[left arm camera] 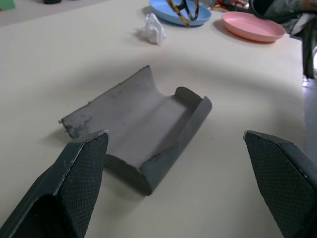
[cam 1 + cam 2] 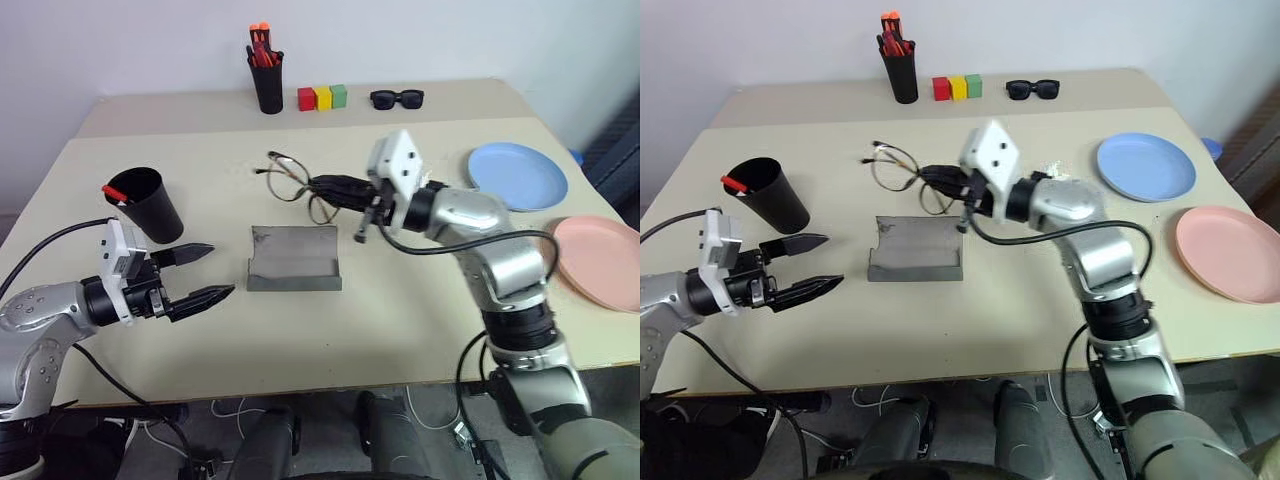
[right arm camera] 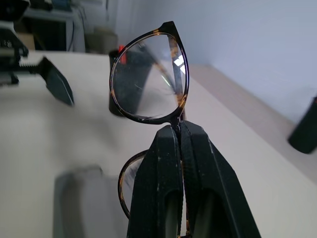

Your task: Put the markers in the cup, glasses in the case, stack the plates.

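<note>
**Me:** While my right gripper [image 2: 325,186] has its 2 black fingers pressed tight together on the bridge of the glasses [image 2: 292,183], the frame hangs out past the fingertips, clear of the table [image 2: 400,330], lenses stacked one above the other in the right wrist view.

**Partner:** And where does the case lie from that gripper?

**Me:** Below it and nearer to my body. The case [image 2: 294,259] sits open with its lid laid flat, its long axis running side to side across my front. My gripper points roughly level, across to my left, so the glasses sit above and just behind the case's far edge, not yet over the tray.

**Partner:** Which arm is closer?

**Me:** The left one, though the right carries the glasses. My left gripper [image 2: 201,272] hangs just to the left of the case, jaws spread wide and holding nothing, its fingertips aimed at the case's short end.

**Partner:** So what does the next move turn on?

**Me:** I judge the glasses' long axis has to be brought in line with the case's, which means turning my wrist as I come back and down. The left could steady the case if it slides.

**Partner:** The rest?

**Me:** A marker [image 2: 114,192] already stands in the cup [image 2: 148,205], beyond my left gripper; the 2 plates, blue [image 2: 518,176] and pink [image 2: 600,262], lie side by side off to my right, unstacked.
</note>
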Robot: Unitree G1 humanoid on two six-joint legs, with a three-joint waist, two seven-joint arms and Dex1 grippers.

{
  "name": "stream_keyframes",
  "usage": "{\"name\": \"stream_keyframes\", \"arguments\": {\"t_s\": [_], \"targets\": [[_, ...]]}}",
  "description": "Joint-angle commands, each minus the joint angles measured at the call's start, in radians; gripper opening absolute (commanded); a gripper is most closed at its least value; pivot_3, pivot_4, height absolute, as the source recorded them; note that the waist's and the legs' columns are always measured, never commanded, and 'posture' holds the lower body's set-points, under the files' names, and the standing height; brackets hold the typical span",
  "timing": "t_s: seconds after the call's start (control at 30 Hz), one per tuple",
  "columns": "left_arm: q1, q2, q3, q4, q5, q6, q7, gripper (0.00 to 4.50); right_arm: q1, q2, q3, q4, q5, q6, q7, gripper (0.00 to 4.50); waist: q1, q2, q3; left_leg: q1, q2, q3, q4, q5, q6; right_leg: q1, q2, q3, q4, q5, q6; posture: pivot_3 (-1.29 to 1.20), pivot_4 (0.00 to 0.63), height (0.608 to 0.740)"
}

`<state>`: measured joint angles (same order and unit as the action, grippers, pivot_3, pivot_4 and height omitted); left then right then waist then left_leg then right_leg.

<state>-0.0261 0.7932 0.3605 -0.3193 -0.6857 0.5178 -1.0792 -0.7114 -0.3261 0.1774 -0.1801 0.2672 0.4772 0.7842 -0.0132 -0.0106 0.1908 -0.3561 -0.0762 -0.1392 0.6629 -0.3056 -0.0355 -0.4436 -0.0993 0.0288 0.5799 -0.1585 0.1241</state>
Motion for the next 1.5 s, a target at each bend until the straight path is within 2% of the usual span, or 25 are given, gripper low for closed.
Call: {"name": "stream_keyframes", "arguments": {"t_s": [0.03,0.13,0.37,0.63,0.93,0.97,1.07,1.17,1.2,1.23,1.27,1.5], "targets": [[0.01,0.0,0.018,-0.061,-0.022,-0.005,0.023,4.5,0.001,0.079,0.069,0.031,-0.045,-0.006,-0.076,0.04,-0.004,0.0,0.0,0.0,0.0,0.0,0.0,0.0,0.0,0.0,0.0,0.0,0.0,0.0,0.0,0.0,0.15,0.74],[0.021,-0.009,0.013,-0.075,-0.025,-0.006,0.038,4.5,0.038,0.133,0.109,0.047,-0.065,0.016,-0.12,0.04,-0.007,0.001,0.0,0.001,0.0,0.001,-0.001,-0.001,-0.002,-0.001,0.002,0.0,0.0,0.001,-0.002,0.0,0.15,0.74],[0.033,-0.015,0.009,-0.069,-0.023,-0.015,0.043,4.5,0.084,0.128,0.169,0.081,-0.124,0.0,-0.122,0.04,-0.006,0.001,0.0,0.001,0.0,0.001,-0.001,-0.001,-0.002,-0.001,0.002,0.0,0.001,0.001,-0.002,0.0,0.15,0.74],[0.021,-0.007,-0.003,-0.033,-0.008,-0.038,0.018,4.5,0.085,0.04,0.236,0.095,-0.214,-0.01,-0.072,0.04,-0.007,0.001,0.0,0.001,0.0,0.001,-0.001,-0.001,-0.002,-0.001,0.003,0.0,0.001,0.001,-0.002,0.0,0.15,0.74],[0.04,-0.011,-0.009,-0.022,-0.012,-0.053,0.007,4.5,0.087,0.016,0.246,0.087,-0.239,0.041,-0.052,0.04,-0.007,0.001,0.0,0.001,0.0,0.001,-0.001,-0.001,-0.002,-0.001,0.003,0.0,0.001,0.001,-0.002,0.0,0.15,0.74],[0.042,-0.011,-0.01,-0.028,-0.014,-0.05,0.01,4.5,0.083,0.019,0.245,0.093,-0.25,0.038,-0.066,0.31,-0.007,0.001,0.0,0.001,0.0,0.001,-0.001,-0.001,-0.002,-0.001,0.003,0.0,0.001,0.001,-0.002,0.0,0.15,0.74],[0.043,-0.009,-0.01,-0.039,-0.019,-0.043,0.017,4.5,0.077,0.03,0.236,0.103,-0.251,0.034,-0.071,1.47,-0.007,0.001,0.0,0.001,0.0,0.001,-0.001,-0.001,-0.002,-0.001,0.003,0.0,0.001,0.001,-0.002,0.0,0.15,0.74],[0.039,-0.005,-0.009,-0.04,-0.022,-0.041,0.021,4.5,0.076,0.044,0.22,0.092,-0.239,0.044,-0.075,3.09,-0.007,0.001,0.0,0.001,0.0,0.001,-0.001,-0.001,-0.002,-0.001,0.003,0.0,0.001,0.001,-0.002,0.0,0.15,0.74],[0.037,-0.004,-0.011,-0.038,-0.018,-0.044,0.021,4.5,0.071,0.051,0.208,0.088,-0.23,0.044,-0.077,3.49,-0.007,0.001,0.0,0.001,0.0,0.001,-0.001,-0.001,-0.002,-0.001,0.003,0.0,0.001,0.001,-0.002,0.0,0.15,0.74],[0.035,-0.004,-0.012,-0.037,-0.017,-0.045,0.021,4.5,0.067,0.06,0.193,0.085,-0.218,0.045,-0.079,4.12,-0.007,0.001,0.0,0.001,0.0,0.001,-0.001,-0.001,-0.002,-0.001,0.003,0.0,0.001,0.001,-0.002,0.0,0.15,0.74],[0.033,-0.003,-0.014,-0.036,-0.017,-0.044,0.02,4.5,0.06,0.073,0.173,0.083,-0.204,0.043,-0.086,4.47,-0.007,0.001,0.0,0.001,0.0,0.001,-0.001,-0.001,-0.002,-0.001,0.003,0.0,0.001,0.001,-0.002,0.0,0.15,0.74],[0.003,-0.012,-0.035,-0.027,0.0,-0.054,0.034,4.5,0.018,0.167,-0.014,0.052,-0.015,0.09,-0.101,4.47,-0.007,0.001,0.0,0.001,0.001,0.001,-0.001,-0.001,-0.002,-0.001,0.003,0.0,0.0,0.001,-0.002,0.0,0.15,0.74]]}}
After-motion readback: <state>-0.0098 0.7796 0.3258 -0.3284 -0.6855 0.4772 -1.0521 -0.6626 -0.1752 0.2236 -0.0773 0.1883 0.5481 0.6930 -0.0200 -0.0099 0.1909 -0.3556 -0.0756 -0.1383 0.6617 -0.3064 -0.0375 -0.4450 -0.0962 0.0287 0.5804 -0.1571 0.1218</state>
